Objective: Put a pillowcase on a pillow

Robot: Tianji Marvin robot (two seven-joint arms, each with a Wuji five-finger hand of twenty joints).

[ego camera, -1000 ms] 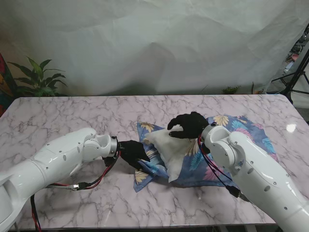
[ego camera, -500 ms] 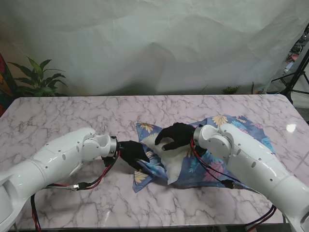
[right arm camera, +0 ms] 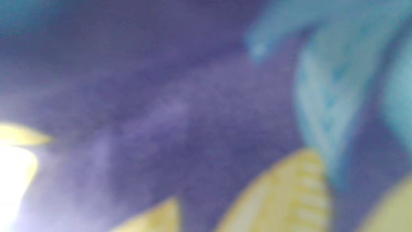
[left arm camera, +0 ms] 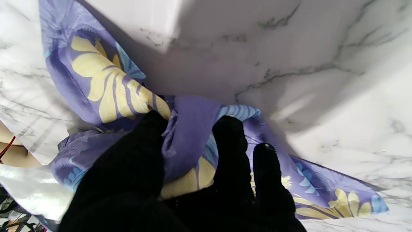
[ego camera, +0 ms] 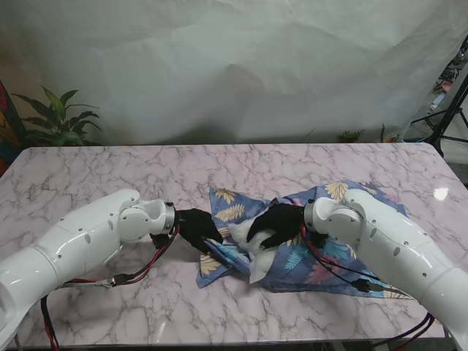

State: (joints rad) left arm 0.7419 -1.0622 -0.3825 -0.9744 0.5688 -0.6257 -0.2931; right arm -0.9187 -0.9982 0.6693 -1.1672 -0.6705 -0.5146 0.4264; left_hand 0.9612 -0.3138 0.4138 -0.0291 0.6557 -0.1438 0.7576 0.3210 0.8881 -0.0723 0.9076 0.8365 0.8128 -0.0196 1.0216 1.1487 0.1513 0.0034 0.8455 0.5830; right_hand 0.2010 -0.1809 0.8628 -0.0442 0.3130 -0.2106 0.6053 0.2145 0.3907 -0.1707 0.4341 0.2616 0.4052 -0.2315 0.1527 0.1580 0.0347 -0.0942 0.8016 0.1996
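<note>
Over the last second my right hand [ego camera: 276,224] has pushed the pillow [ego camera: 256,252] down into the pillowcase [ego camera: 333,252]; less white shows now, so insertion is advancing. My left hand [ego camera: 191,227] has its fingers [left arm camera: 230,135] pinched on the pillowcase's open edge, mid-table [ego camera: 110,172]. Whether the right hand's fingers grip or only press, I cannot tell.

White arms, black-gloved hands, red-black cables.
</note>
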